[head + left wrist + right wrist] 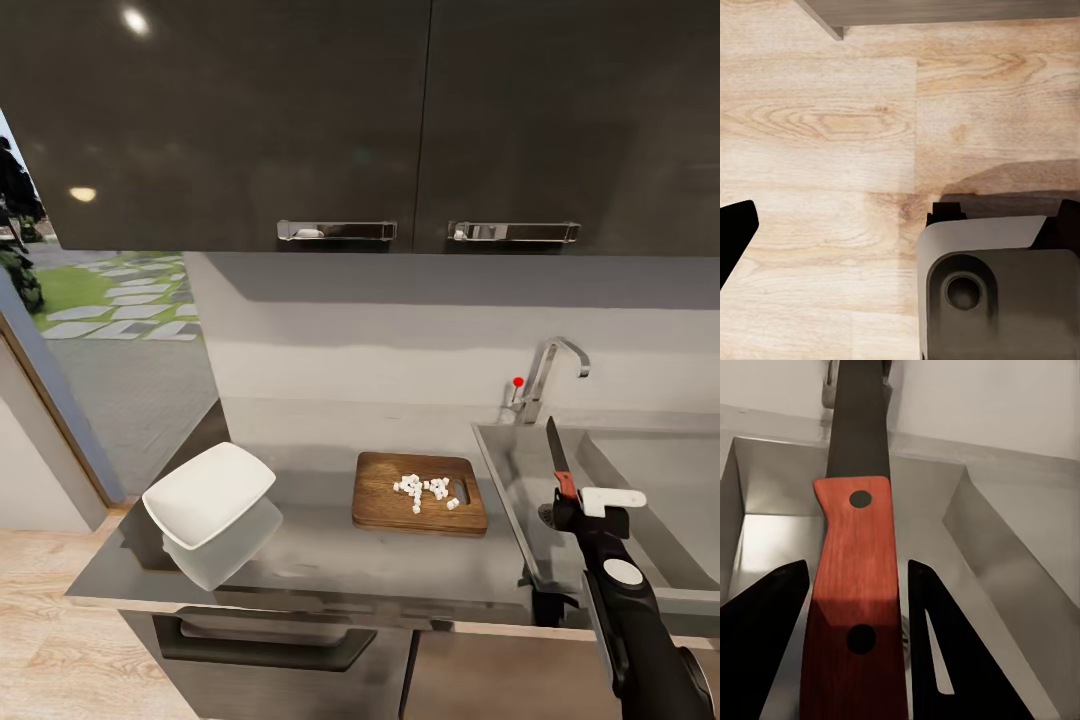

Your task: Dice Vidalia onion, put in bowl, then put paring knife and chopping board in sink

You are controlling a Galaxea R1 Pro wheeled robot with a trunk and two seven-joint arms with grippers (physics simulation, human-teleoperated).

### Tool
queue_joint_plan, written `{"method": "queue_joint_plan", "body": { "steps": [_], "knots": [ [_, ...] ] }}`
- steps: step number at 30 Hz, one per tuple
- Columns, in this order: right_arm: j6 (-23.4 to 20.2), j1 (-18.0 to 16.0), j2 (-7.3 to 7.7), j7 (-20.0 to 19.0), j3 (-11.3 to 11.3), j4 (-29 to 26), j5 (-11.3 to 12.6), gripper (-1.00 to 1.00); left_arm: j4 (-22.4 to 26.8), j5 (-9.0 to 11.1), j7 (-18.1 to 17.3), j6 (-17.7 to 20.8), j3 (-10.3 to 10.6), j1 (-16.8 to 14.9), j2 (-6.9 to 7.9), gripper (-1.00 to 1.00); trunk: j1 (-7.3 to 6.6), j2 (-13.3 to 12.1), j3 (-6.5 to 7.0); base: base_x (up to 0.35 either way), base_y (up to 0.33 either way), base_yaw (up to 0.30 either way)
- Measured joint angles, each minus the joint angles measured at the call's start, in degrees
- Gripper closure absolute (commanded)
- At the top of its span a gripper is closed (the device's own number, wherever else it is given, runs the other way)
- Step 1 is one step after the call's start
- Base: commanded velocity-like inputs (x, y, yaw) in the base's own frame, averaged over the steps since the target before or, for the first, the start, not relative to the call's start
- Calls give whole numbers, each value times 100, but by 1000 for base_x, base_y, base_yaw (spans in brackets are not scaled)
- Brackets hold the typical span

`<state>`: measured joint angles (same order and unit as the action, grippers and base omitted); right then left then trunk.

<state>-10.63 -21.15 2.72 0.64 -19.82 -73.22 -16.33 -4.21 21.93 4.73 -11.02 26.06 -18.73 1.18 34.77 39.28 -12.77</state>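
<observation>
The paring knife (558, 462) stands nearly upright over the sink (640, 470), its orange-red handle (855, 607) clamped between the two dark fingers (945, 652) of the right gripper (578, 503), which are closed in against the handle's sides, blade pointing up and away toward the tap (548, 375). The steel basin lies beneath the knife, its drain partly hidden behind the gripper. Left of the sink, the chopping board (420, 492) rests flat on the countertop (340, 555) with a small scatter of white diced onion (425, 490) near its slot end. The white bowl (210, 495) sits farther left, tilted, near the counter's corner. The left wrist camera faces wooden floor (817, 150); the left gripper's opening cannot be told.
</observation>
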Motion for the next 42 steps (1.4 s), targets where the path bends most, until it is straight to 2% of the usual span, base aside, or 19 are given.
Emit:
{"method": "queue_joint_plan", "body": {
  "steps": [42],
  "knots": [
    [15,0,-30,-7,37,89,3,100,0,0,0,0,0,0,0,-100,0,0,0,0,0,0]
  ]
}}
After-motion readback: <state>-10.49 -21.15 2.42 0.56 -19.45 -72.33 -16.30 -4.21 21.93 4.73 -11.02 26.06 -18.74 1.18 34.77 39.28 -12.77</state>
